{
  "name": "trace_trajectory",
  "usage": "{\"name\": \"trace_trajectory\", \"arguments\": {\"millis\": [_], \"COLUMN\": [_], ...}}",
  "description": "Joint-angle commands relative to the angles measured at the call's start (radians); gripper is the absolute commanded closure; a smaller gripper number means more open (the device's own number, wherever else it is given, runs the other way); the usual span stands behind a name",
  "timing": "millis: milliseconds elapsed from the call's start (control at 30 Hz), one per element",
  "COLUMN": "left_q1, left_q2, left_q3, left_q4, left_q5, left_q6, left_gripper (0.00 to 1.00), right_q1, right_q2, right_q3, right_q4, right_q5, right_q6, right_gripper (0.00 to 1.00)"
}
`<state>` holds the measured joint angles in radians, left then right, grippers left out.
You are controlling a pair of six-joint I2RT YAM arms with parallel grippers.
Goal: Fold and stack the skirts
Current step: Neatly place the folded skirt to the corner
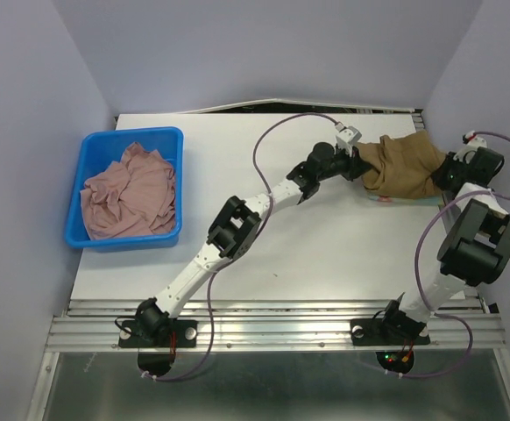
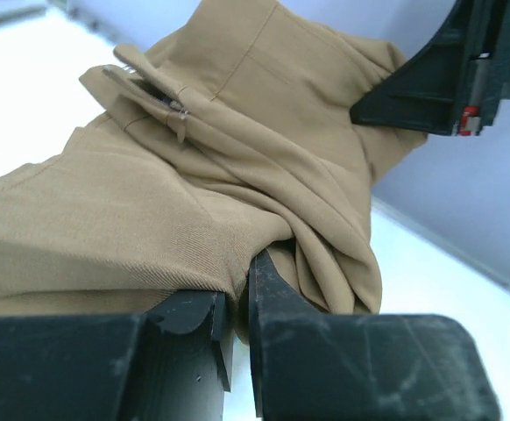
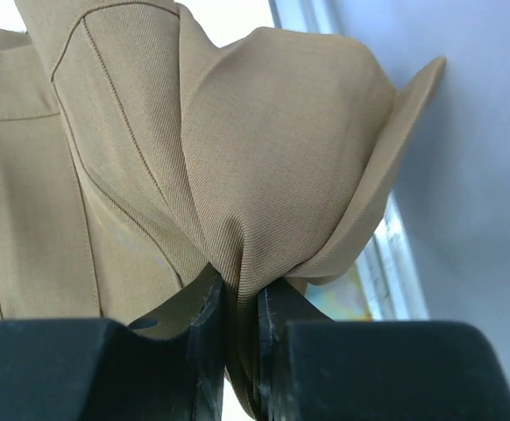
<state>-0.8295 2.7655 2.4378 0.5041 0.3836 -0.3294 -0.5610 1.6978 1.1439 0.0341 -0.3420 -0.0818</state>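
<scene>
A brown skirt [image 1: 404, 162] is held bunched above the far right corner of the table [image 1: 308, 246], pinched at both ends. The left gripper [image 2: 242, 281] is closed narrowly on a gathered fold at the skirt's left end. The right gripper [image 3: 240, 285] is clamped almost as tightly on a tuck of cloth at the end nearest the right edge. A sliver of pastel cloth [image 3: 360, 303], probably another skirt, is glimpsed on the table beneath. A pink skirt [image 1: 131, 191] is seen crumpled in a blue bin [image 1: 132, 133] by the left edge, well apart from the work.

The step in hand is judged to be the laying of the folded brown skirt on the pile. It is best done with the two grips drawn apart until the slack between them is taken up, so that the creases are pulled flat. The cloth is then best lowered evenly, with one edge laid along the pile first. Only small pinches are held, so a sharp tug is to be avoided, or the fabric may slip free. Care is also needed that the cloth underneath is not dragged or rumpled.
</scene>
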Motion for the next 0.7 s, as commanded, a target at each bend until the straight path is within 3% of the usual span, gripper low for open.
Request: {"name": "trace_trajectory", "arguments": {"millis": [0, 100, 200, 300, 400, 433, 500, 533, 667], "left_q1": [0.010, 0.016, 0.029, 0.041, 0.053, 0.056, 0.061, 0.070, 0.089], "left_q2": [0.003, -0.004, -0.056, -0.163, -0.309, -0.345, -0.461, -0.498, -0.688], "left_q3": [0.066, 0.047, -0.029, -0.169, -0.357, -0.437, -0.518, -0.599, -0.775], "left_q4": [-0.007, -0.061, -0.067, -0.044, 0.000, 0.002, 0.001, -0.001, -0.050], "left_q5": [-0.031, -0.031, -0.002, 0.003, 0.005, -0.002, -0.009, -0.008, -0.029], "left_q6": [0.030, 0.024, -0.028, -0.042, -0.016, -0.001, 0.015, 0.026, 0.078], "left_gripper": [0.81, 0.65, 0.36, 0.29, 0.24, 0.23, 0.21, 0.21, 0.15], "right_q1": [-0.011, -0.011, -0.011, -0.011, -0.002, -0.002, -0.002, -0.002, -0.002], "right_q2": [0.066, 0.124, 0.164, 0.198, 0.239, 0.247, 0.260, 0.266, 0.243], "right_q3": [-0.030, -0.035, -0.015, 0.026, 0.089, 0.105, 0.134, 0.169, 0.241], "right_q4": [0.147, 0.142, 0.119, 0.083, 0.027, 0.018, 0.006, -0.016, -0.082], "right_q5": [0.011, 0.043, 0.044, -0.003, -0.034, -0.032, -0.032, -0.032, -0.044], "right_q6": [-0.004, -0.026, -0.039, -0.038, -0.042, -0.038, -0.035, -0.033, -0.022], "right_gripper": [0.99, 0.99, 0.97, 0.86, 0.66, 0.52, 0.37, 0.23, 0.04]}}
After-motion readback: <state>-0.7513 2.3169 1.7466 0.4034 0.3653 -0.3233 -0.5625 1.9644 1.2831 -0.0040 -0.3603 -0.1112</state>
